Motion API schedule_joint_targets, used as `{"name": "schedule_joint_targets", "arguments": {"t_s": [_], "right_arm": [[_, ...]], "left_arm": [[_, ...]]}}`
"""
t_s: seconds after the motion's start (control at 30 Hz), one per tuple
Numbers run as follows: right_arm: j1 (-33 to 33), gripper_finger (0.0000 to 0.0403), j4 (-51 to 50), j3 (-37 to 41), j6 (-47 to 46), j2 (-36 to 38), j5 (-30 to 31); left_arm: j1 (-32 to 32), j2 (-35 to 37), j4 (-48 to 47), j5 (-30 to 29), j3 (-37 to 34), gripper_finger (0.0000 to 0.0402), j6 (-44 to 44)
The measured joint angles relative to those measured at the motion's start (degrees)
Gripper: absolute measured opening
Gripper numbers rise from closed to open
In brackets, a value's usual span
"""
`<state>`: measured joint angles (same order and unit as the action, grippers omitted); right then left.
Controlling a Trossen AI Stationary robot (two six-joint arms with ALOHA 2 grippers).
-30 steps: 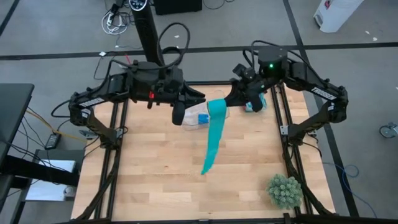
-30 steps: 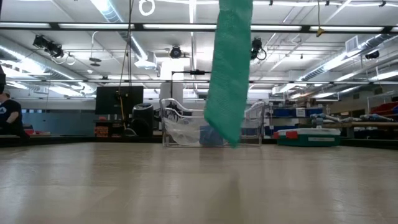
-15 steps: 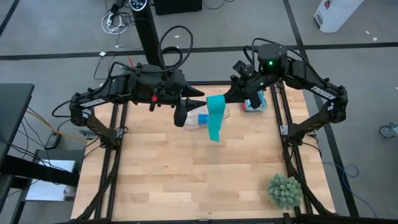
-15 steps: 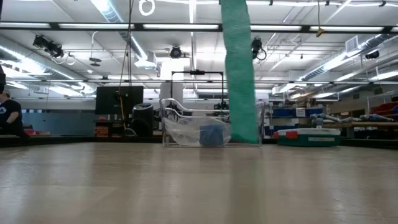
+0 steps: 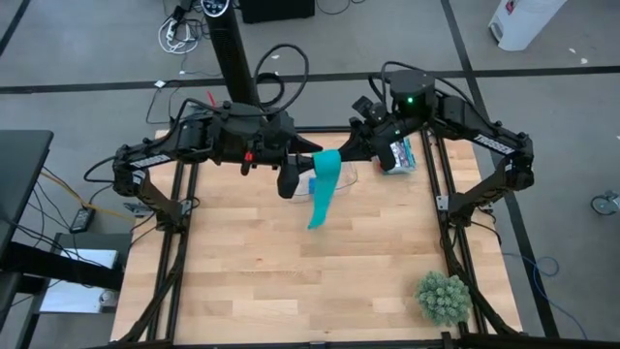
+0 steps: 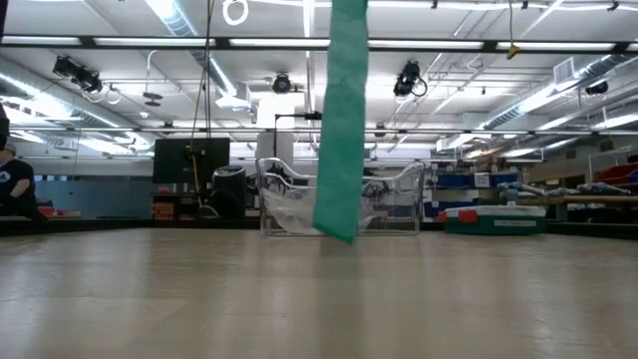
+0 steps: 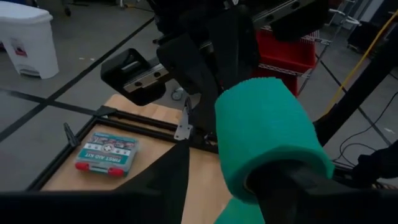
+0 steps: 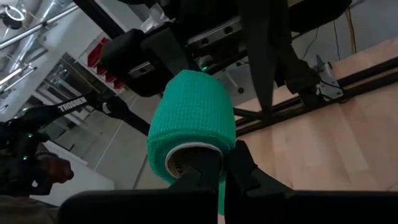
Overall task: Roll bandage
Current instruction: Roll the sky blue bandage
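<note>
The teal bandage is a partly wound roll (image 5: 327,163) held high over the table's far middle. Its loose tail (image 6: 339,130) hangs straight down, and the free end (image 5: 314,221) seems to hang clear of the wood. My right gripper (image 8: 221,171) comes from the right and is shut on the roll (image 8: 193,118). My left gripper (image 5: 300,173) faces it from the left, open. In the left wrist view one finger (image 7: 168,180) stands apart from the roll (image 7: 267,130) and the other (image 7: 298,186) is in front of the roll's near end. My right gripper holds the roll at its open end (image 8: 186,158). One finger (image 8: 202,171) lies over the pale core and the other (image 8: 244,169) outside the wound layers, pinching the wall. It comes about level from the table's right. The roll is lifted clear, its tail hanging slack below. My left gripper has one finger against or just before the roll's other end (image 7: 273,174); I cannot tell whether it touches.
A clear plastic bin (image 6: 399,199) stands at the far middle, below the grippers. A first-aid box (image 5: 397,155) lies at the far right and a green spiky ball (image 5: 444,296) at the near right corner. A person (image 6: 12,179) is in the room behind.
The hanging tail has swung while the roll stayed high between the grippers. Its free end went from pointing toward the near edge back under the roll, first a little right, then left. Both arms have kept almost still.
</note>
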<state>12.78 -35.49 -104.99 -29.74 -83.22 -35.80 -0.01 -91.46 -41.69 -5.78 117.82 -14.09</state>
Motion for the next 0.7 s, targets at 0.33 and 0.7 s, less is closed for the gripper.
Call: {"name": "schedule_joint_targets", "arguments": {"t_s": [0.33,0.7], "right_arm": [[0.2,0.0050,1.0,0.0,1.0,0.3,0.2],[3.1,0.0089,-5.8,0.0,3.4,7.0,2.8]], "left_arm": [[0.0,0.0,0.8,0.4,0.0,0.0018,-1.4],[1.2,0.0,-0.4,-0.7,2.8,0.0022,-1.7]]}}
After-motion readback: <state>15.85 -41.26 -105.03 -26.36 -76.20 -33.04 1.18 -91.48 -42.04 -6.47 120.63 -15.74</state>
